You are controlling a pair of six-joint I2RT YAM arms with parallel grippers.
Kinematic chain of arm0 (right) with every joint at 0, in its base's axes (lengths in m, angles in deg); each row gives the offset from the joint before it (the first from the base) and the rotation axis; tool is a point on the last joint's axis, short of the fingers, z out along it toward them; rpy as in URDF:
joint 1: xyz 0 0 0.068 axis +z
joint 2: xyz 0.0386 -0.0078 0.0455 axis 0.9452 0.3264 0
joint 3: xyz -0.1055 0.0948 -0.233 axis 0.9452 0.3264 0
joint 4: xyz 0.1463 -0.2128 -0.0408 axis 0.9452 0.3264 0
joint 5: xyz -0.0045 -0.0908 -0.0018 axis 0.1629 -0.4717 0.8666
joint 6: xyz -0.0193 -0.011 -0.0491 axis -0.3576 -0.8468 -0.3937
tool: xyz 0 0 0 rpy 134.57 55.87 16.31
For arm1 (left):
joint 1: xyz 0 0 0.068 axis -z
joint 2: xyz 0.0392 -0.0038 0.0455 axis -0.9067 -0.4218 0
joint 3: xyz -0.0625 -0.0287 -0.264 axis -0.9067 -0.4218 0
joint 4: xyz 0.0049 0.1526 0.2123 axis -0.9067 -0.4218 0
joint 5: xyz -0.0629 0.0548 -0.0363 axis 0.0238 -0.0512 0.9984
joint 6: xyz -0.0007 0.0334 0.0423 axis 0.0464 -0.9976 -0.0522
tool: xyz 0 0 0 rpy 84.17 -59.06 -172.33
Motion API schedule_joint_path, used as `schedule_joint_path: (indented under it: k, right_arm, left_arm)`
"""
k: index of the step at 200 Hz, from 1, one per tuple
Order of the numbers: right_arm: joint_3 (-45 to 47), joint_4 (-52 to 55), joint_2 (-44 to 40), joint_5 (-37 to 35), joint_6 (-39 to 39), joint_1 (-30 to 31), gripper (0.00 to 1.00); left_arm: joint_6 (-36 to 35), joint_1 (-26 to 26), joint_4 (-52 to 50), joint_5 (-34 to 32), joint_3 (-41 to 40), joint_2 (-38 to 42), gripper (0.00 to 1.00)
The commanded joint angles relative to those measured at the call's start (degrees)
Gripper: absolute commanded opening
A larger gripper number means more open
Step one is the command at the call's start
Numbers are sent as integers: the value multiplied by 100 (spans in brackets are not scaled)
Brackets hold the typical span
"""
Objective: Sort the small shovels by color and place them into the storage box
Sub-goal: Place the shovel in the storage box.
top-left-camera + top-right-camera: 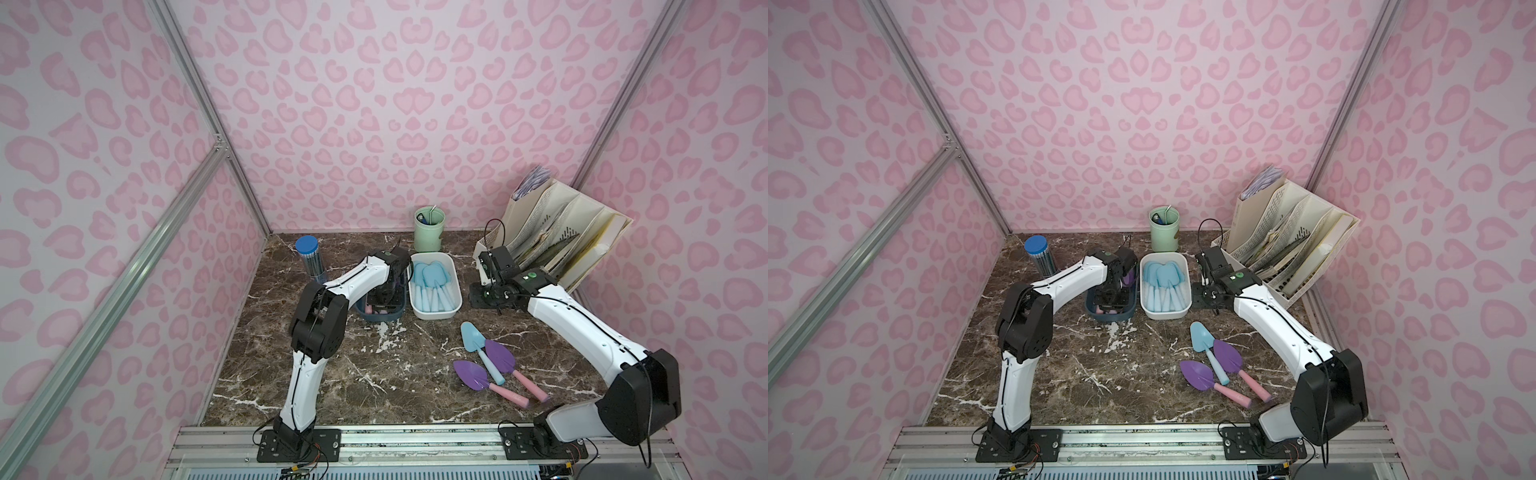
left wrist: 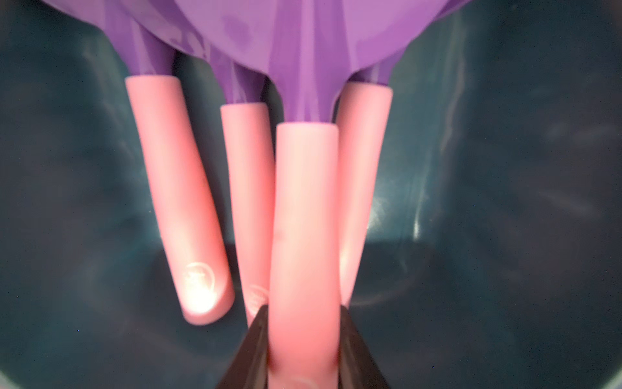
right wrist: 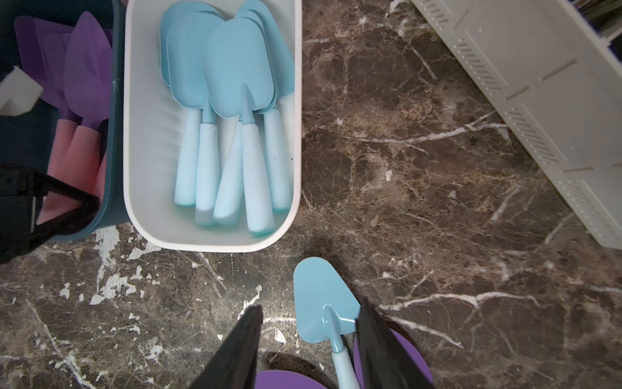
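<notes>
Release step: L hand clamps purple shovel low in teal box, 12 o'clock on desk; best let go flat, lift straight. R hand open, empty, over blue shovel at 4 o'clock.

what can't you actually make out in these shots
- Dark blue box: in both top views the left arm covers most of its contents.
- Held shovel: in the left wrist view the blade is cut by the frame edge and blurred. Only the tips of the left gripper show.
- Green cup: contents too small in the top views.
</notes>
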Motion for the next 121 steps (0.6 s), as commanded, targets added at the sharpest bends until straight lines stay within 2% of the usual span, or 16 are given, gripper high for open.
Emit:
schedule_joint_path:
  k: [1, 121]
  right_arm:
    - [7, -38, 14, -12, -15, -16, 51]
    - [10, -2, -8, -43, -27, -61, 52]
  left_arm:
    - [-81, -2, -102, 38, 20, -13, 2]
    - [-116, -2, -204, 56, 43, 123, 18]
